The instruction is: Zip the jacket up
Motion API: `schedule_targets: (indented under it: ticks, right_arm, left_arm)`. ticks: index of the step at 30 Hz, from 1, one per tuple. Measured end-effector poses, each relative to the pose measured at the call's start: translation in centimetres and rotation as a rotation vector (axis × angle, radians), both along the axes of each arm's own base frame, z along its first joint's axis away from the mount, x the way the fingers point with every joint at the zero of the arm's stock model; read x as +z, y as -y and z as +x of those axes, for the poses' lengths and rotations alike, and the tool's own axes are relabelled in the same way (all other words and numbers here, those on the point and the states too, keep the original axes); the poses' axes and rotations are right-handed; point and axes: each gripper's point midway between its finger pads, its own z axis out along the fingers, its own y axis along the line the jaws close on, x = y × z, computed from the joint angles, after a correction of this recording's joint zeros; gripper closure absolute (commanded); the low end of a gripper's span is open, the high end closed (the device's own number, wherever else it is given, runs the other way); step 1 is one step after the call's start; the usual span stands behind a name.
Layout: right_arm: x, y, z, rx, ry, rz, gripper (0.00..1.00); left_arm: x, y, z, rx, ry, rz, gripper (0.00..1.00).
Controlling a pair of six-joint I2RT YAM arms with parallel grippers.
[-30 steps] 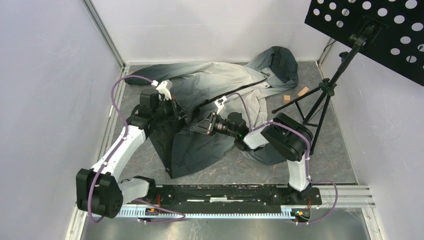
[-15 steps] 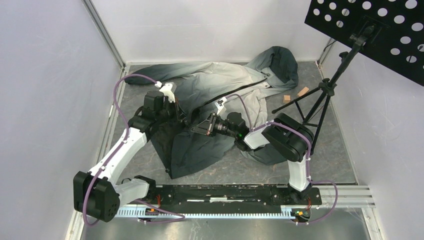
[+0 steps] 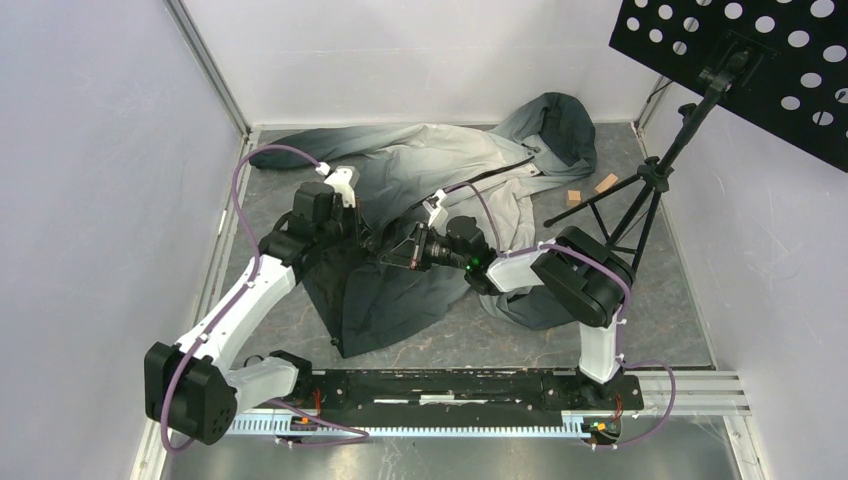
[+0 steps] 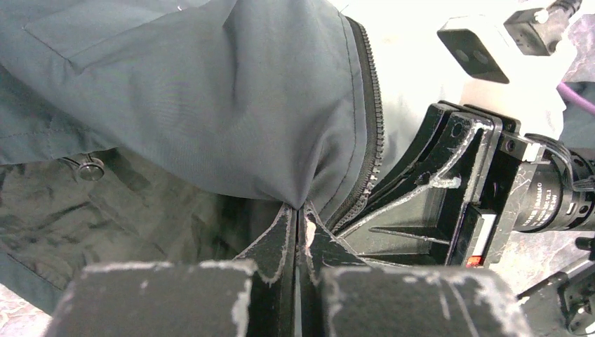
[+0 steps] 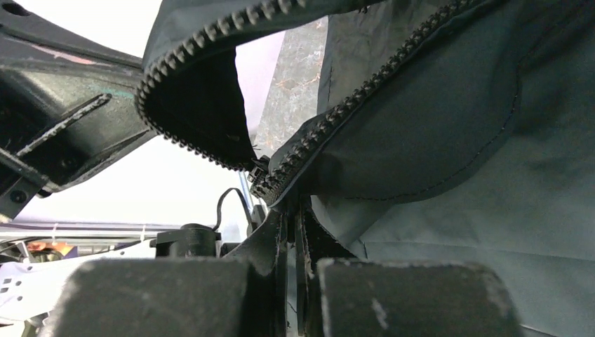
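Note:
The jacket [image 3: 440, 165] lies spread over the table, pale at the back and dark teal-grey at the front, with its hood at the far right. Its dark zipper [image 3: 480, 178] runs diagonally. Mid-table my two grippers meet over the open lower front. My left gripper [image 3: 372, 238] [image 4: 298, 209] is shut on a pinch of teal fabric [image 4: 210, 91] beside the zipper teeth [image 4: 372, 119]. My right gripper [image 3: 394, 246] [image 5: 291, 203] is shut on the zipper just under the slider [image 5: 261, 174], where the two rows of teeth [image 5: 351, 102] join. The rows part beyond it.
A black tripod stand [image 3: 650, 190] holding a perforated black board [image 3: 750, 60] stands at the right. Two small wooden blocks [image 3: 590, 190] lie by its legs. White walls close in the left and back. A rail [image 3: 450, 385] runs along the near edge.
My left gripper has barely moved. The right gripper has stayed in place. Both stayed shut.

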Motion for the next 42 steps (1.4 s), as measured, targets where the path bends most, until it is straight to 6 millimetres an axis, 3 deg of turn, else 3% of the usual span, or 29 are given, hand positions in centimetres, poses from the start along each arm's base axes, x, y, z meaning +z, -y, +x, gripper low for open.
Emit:
schedule_targets:
  ticks: [15,26,37,42]
  right_arm:
    - [0.7,0.1,0.1,0.001,0.018,-0.037,1.0]
    - [0.2,0.0,0.5,0.025,0.082,-0.106,1.0]
    - [1.1,1.0,1.3,0.013,0.132,-0.129,1.0]
    - [1.2,0.6,0.6,0.037,0.135,-0.12,1.0]
  left_arm:
    - [0.1,-0.3,-0.1,-0.013,0.033,0.106,0.98]
    - [0.1,-0.4,-0.4,-0.023,0.065,0.251,0.98]
    - [-1.2,0.0,-0.5,-0.058,0.056,0.4,0.98]
    - [-1.4,-0.1,-0.6,-0.06,0.043,0.407,0.88]
